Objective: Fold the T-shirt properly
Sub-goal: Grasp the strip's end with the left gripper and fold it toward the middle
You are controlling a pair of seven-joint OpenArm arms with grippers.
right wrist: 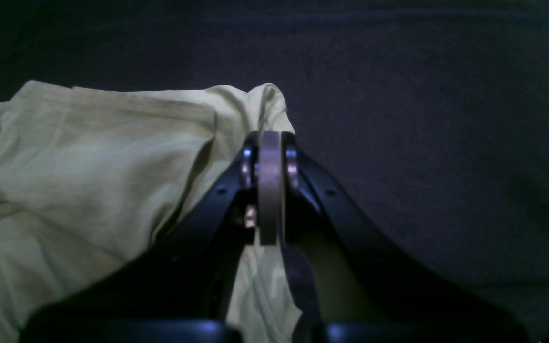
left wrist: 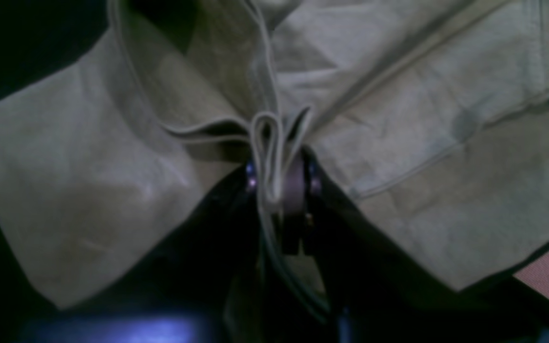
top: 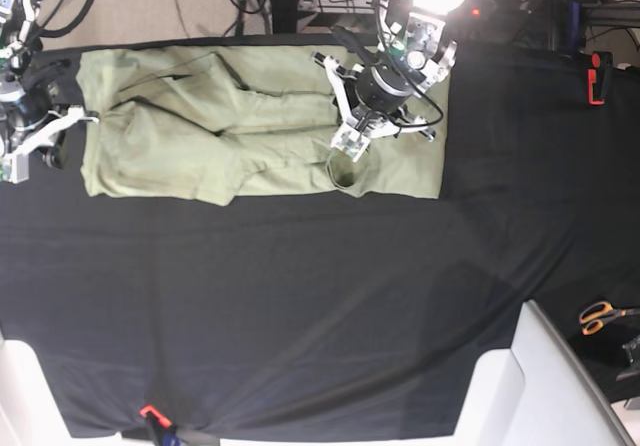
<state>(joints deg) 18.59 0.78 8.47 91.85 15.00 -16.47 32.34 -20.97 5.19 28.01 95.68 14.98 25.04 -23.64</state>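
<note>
Pinching bunched T-shirt folds, left hand angles downward; right hand grips its edge.

1. The T-shirt is plain pale sage green, no print.
2. The tabletop is covered in plain black cloth.
3. The scissors have orange handles.
4. A red clamp sits at the tabletop's far edge.
</note>
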